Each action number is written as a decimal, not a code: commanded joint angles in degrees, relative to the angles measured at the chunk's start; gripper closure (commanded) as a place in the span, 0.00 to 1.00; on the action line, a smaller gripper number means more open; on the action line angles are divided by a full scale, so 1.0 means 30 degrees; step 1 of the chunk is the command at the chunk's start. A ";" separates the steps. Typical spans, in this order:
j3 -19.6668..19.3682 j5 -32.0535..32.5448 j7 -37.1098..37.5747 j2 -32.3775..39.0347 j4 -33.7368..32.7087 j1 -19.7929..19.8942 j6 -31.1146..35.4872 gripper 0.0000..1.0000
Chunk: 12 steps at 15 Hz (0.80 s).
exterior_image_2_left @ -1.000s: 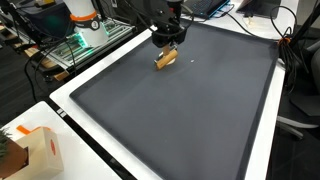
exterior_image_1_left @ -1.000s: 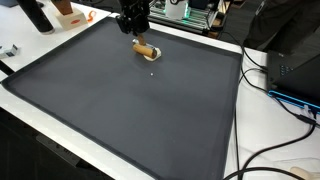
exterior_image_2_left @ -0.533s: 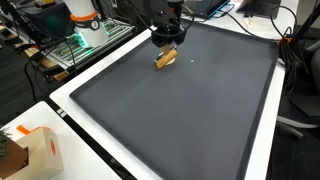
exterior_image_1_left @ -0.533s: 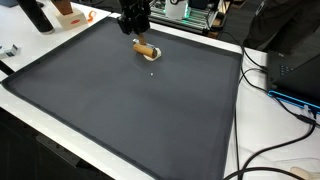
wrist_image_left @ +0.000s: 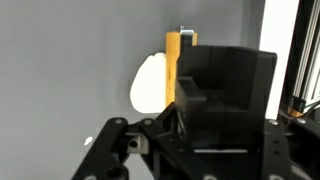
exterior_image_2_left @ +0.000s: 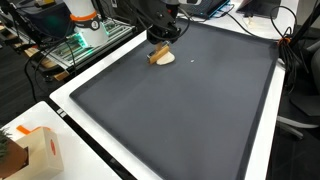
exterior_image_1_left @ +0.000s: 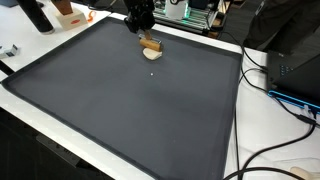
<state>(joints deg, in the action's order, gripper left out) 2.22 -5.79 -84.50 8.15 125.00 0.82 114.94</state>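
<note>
A short wooden stick (exterior_image_1_left: pixel 150 43) with a white oval piece (exterior_image_1_left: pixel 154 50) beside it sits near the far edge of the black mat (exterior_image_1_left: pixel 120 100). In both exterior views my gripper (exterior_image_1_left: pixel 142 30) reaches down onto a handle at the stick's middle and appears shut on it; the stick (exterior_image_2_left: pixel 158 54) lies level, with its long side by the white piece (exterior_image_2_left: pixel 166 59). In the wrist view the stick (wrist_image_left: pixel 172 65) runs as a yellow bar straight into the dark gripper body, with the white oval (wrist_image_left: pixel 150 82) on the mat to its left. The fingertips themselves are hidden there.
The mat has a black border (exterior_image_2_left: pixel 70 110). An orange and white box (exterior_image_2_left: pixel 40 150) stands off the mat near a corner. Cables (exterior_image_1_left: pixel 275 80) and dark equipment (exterior_image_1_left: pixel 290 40) lie along one side. Electronics and racks (exterior_image_2_left: pixel 85 30) stand behind the far edge.
The gripper has shifted slightly toward the far edge. The stick has moved with it, and the white piece shows more.
</note>
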 commanded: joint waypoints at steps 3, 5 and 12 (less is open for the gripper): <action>0.0161 -0.0113 0.0195 0.0677 0.0321 0.0040 -0.0007 0.81; 0.0147 -0.0195 0.0414 0.0475 0.0356 0.0096 0.0377 0.81; 0.0028 -0.0121 0.1471 -0.0207 0.0090 0.0181 -0.0596 0.81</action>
<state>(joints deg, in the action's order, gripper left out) 2.61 -5.97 -81.98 9.58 125.10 0.89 114.44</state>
